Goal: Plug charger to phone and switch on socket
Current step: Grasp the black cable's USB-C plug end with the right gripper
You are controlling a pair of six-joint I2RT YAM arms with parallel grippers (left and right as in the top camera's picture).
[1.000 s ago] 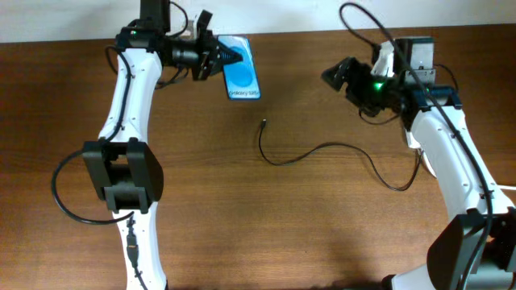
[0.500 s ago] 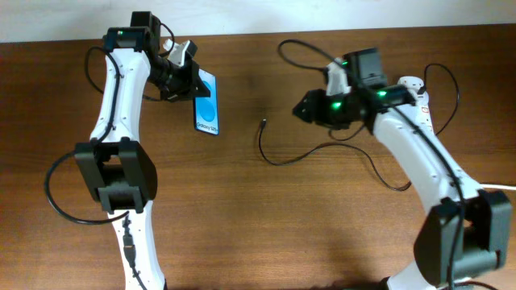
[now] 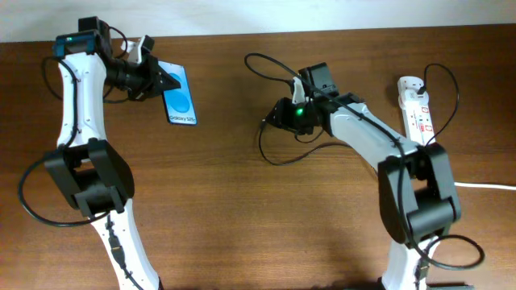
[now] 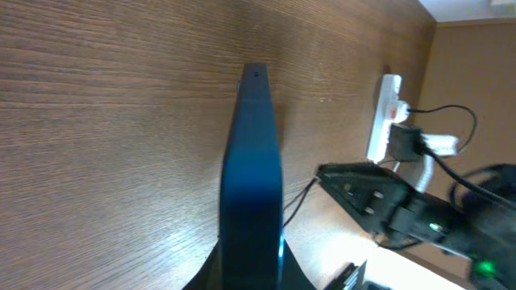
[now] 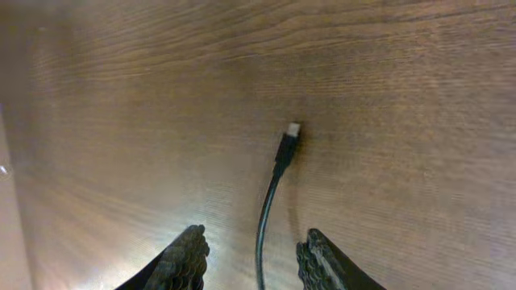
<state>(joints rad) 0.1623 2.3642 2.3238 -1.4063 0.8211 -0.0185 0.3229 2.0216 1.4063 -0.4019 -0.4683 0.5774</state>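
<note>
My L gripper (image 3: 160,79) is clamped on the phone (image 3: 181,97) (edge-on in wrist cam). R gripper (image 5: 254,238) is partly open, holding nothing, w/ the charger (image 5: 279,163) lying on the table below it.

We find a brown wood-grain table (image 3: 234,234). Directly on it lies the charger (image 3: 274,162), a thin black cable curving across the middle. Its plug tip (image 5: 293,129) rests flat on bare wood. The socket (image 3: 413,101), a white strip, lies lengthwise near the far right edge. A white cord (image 3: 488,186) lies on the table and runs off the right side.
</note>
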